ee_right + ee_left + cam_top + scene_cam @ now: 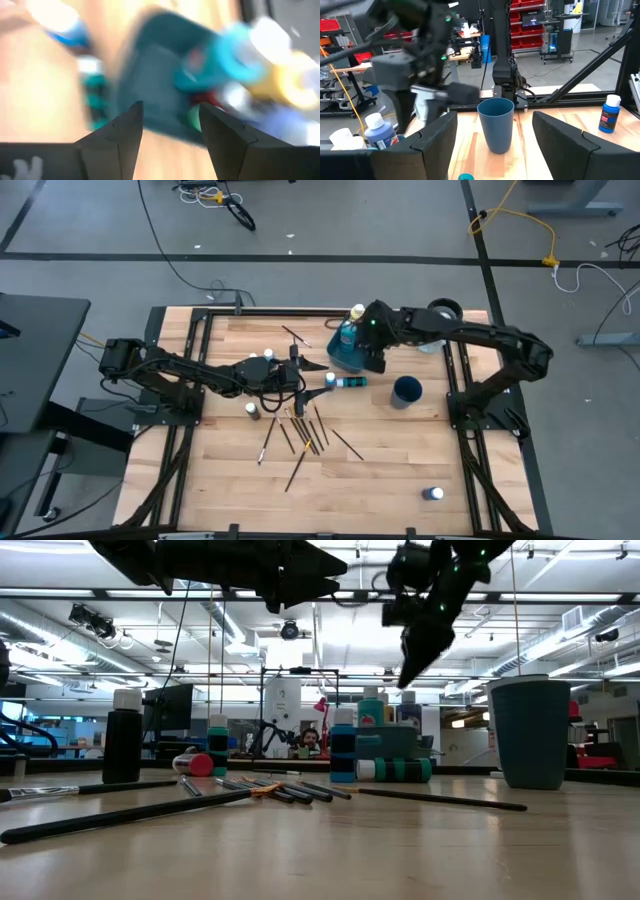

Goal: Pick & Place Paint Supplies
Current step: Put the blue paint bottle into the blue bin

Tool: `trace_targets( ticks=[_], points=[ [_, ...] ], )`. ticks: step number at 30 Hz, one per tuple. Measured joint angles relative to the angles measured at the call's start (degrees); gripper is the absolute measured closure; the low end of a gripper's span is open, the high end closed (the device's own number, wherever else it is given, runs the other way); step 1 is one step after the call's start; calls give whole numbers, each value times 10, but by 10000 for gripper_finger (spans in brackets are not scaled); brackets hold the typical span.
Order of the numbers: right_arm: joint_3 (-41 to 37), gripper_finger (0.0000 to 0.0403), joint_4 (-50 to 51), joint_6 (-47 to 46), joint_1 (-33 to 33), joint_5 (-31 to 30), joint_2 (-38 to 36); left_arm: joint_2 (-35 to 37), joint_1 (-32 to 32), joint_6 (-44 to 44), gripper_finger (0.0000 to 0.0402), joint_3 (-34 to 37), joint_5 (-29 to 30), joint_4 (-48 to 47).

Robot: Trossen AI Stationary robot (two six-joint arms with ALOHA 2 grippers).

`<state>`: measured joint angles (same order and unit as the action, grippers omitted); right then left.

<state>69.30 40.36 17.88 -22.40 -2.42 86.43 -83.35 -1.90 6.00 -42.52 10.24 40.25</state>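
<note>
While the right gripper (376, 363) hovers empty, fingers parted, over the teal plastic bin (345, 352) of small paint bottles (352, 333) (left gripper (300, 376) likewise open above scattered brushes (305, 432)), descending carelessly could topple bottles.

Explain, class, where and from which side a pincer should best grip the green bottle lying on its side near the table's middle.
Grip the green bottle across the middle of its round body, coming straight down from above. It lies flat on the table, so its cap points sideways and only the upper flanks are free. Probably set the fingers across its long axis, which runs left to right in the high view.
</note>
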Motion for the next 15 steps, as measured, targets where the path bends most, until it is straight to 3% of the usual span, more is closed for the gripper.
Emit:
trace_targets(
  ticks=[4, 7, 15],
  points=[
    [-1, 206, -71, -37, 47, 64, 3, 0, 0, 0, 136, 0, 0, 0],
    [-18, 206, -142, -15, 79, 95, 16, 0, 0, -8, 136, 0, 0, 0],
    [-75, 206, -305, -49, 110, 100, 51, 0, 0, -11, 136, 0, -15, 1]
  ],
)
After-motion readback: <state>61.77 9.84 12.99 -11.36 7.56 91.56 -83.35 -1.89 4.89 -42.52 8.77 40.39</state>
